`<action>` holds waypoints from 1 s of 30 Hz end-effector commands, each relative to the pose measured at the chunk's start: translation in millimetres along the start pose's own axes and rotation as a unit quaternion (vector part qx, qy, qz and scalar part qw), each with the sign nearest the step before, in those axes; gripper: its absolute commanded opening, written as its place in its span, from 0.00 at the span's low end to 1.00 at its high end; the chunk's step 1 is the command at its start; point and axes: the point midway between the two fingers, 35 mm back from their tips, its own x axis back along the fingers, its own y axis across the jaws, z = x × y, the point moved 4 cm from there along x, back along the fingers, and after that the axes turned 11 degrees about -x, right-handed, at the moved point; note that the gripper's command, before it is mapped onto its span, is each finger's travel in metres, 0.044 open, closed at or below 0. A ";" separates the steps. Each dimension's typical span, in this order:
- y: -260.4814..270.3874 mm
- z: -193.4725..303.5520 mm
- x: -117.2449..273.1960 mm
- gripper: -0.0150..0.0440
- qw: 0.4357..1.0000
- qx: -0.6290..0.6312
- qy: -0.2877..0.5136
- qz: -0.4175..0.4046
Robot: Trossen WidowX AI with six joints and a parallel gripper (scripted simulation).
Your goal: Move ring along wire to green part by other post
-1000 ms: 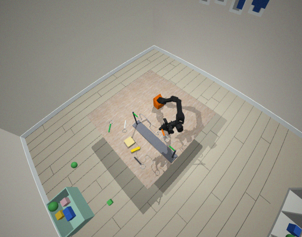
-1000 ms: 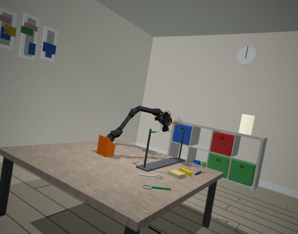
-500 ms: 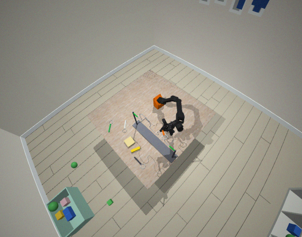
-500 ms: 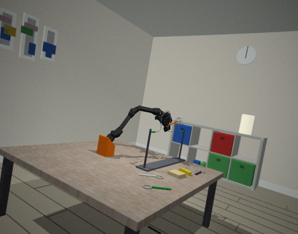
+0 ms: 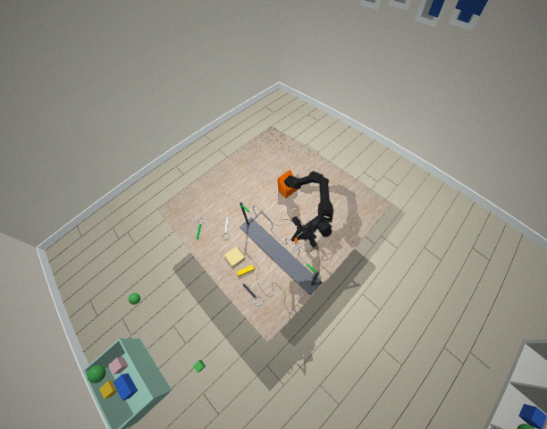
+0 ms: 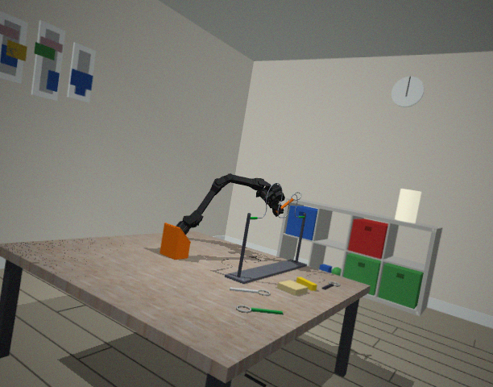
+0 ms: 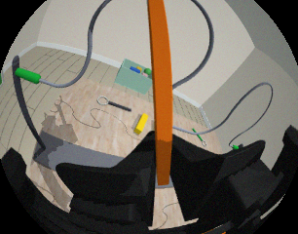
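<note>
My gripper [image 5: 294, 239] [image 6: 279, 210] [image 7: 157, 136] is shut on the orange handle [image 5: 296, 240] [image 6: 287, 203] [image 7: 161, 97]. The ring [image 6: 296, 195] is at the handle's far end, tilted upward in the exterior view and beyond the top edge of the wrist view. The grey wire [image 7: 211, 39] curves on both sides of the handle. Wire and ring overlap in the top and exterior views; whether they touch is too small to tell. One green part [image 5: 311, 268] [image 6: 301, 217] [image 7: 28, 75] is by the nearer post; the other green part [image 5: 245, 208] [image 6: 254, 218] [image 7: 237, 147] is at the far post.
The grey base [image 5: 282, 258] [image 6: 271, 271] bears two dark posts. Beyond it lie a yellow block [image 5: 245, 270] [image 6: 306, 283] [image 7: 141, 124], a pale block [image 5: 234, 256] [image 6: 292, 287], and loose rings with green, white and dark handles.
</note>
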 end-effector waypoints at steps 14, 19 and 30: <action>12.3 1.9 1.1 0.00 0.984 -0.153 0.018 -0.088; 16.0 1.4 1.8 0.00 0.974 -0.197 0.023 -0.112; 23.7 -0.9 3.8 0.00 0.942 -0.291 0.032 -0.165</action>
